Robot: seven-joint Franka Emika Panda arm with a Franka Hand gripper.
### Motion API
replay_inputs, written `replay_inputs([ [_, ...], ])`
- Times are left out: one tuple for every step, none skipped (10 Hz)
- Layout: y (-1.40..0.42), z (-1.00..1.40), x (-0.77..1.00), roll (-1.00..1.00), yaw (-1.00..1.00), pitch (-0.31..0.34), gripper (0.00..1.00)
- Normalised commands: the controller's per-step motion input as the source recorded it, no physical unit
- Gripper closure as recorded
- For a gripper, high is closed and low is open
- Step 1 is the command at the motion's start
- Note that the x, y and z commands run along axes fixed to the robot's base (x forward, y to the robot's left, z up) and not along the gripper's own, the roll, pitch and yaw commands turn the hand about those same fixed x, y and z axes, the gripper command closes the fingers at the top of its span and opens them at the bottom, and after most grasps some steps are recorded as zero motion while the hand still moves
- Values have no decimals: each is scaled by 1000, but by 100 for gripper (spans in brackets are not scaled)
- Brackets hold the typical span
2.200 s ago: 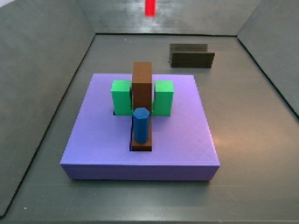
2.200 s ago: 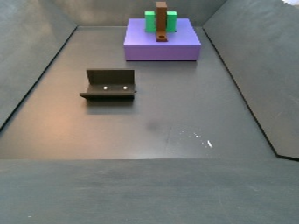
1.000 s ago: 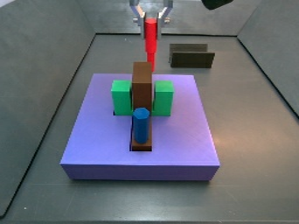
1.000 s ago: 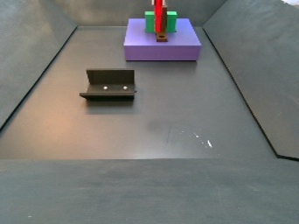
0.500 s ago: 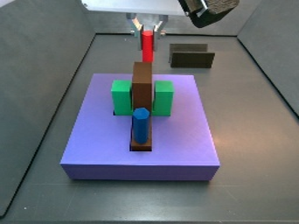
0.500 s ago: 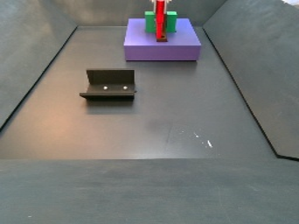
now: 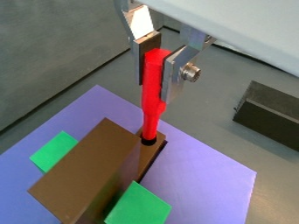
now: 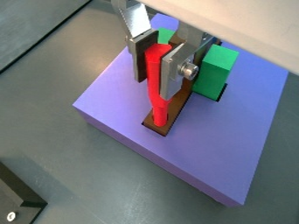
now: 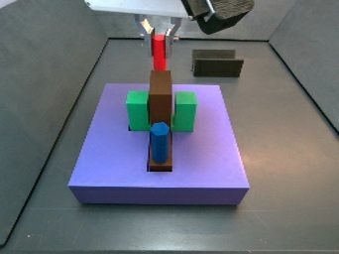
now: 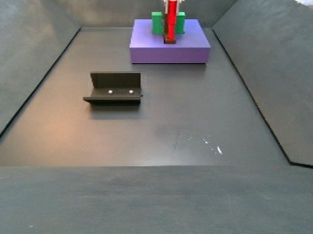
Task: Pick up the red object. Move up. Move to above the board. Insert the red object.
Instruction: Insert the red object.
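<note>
My gripper [image 7: 158,63] is shut on the red object [image 7: 152,92], a thin red peg held upright over the board [image 7: 222,179]. The peg's lower tip sits at the slot in one end of the board's brown strip [image 7: 100,171]. This also shows in the other wrist view: gripper [image 8: 156,66], peg [image 8: 156,87], board [image 8: 122,101]. In a side view the gripper [image 9: 159,32] holds the peg [image 9: 161,52] at the strip's far end on the board [image 9: 199,159]. A blue peg [image 9: 161,142] stands in the strip's near end. In a side view the peg [image 10: 173,9] rises above the board [image 10: 184,53].
Two green blocks [image 9: 138,109] [image 9: 187,109] flank the brown strip. The dark fixture [image 9: 219,65] stands on the floor beyond the board, seen also in a side view [image 10: 113,88] and a wrist view [image 7: 271,109]. Grey walls enclose the floor.
The gripper has come down over the board with the red peg in it. The peg's lower tip now sits at the slot in the end of the brown strip.
</note>
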Motion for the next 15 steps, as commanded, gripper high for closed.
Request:
replay_inputs([
  [-111,0,220,-9,-260,0,100],
  [-17,-54,263,-11,-186,0,100],
  [0,-94,246,-9,-129,0,100],
  [0,-191,134,0,-117,0,100],
  [46,-171,77,0,-134,0,100],
  [46,-11,0,-13,-166,3,100],
  [29,29,-91,-46,-157,10,100],
  [0,40,-140,-66,-123,0,100],
  [0,200,-157,-37,-129,0,100],
  [0,106,-246,-51,-151,0,100],
  [0,100,-234,-63,-146,-9,100],
  [-14,49,20,-54,-137,0,100],
  [0,0,166,0,-3,0,100],
  [-14,0,194,0,-51,0,100],
  [-9,-49,174,0,-29,0,100],
])
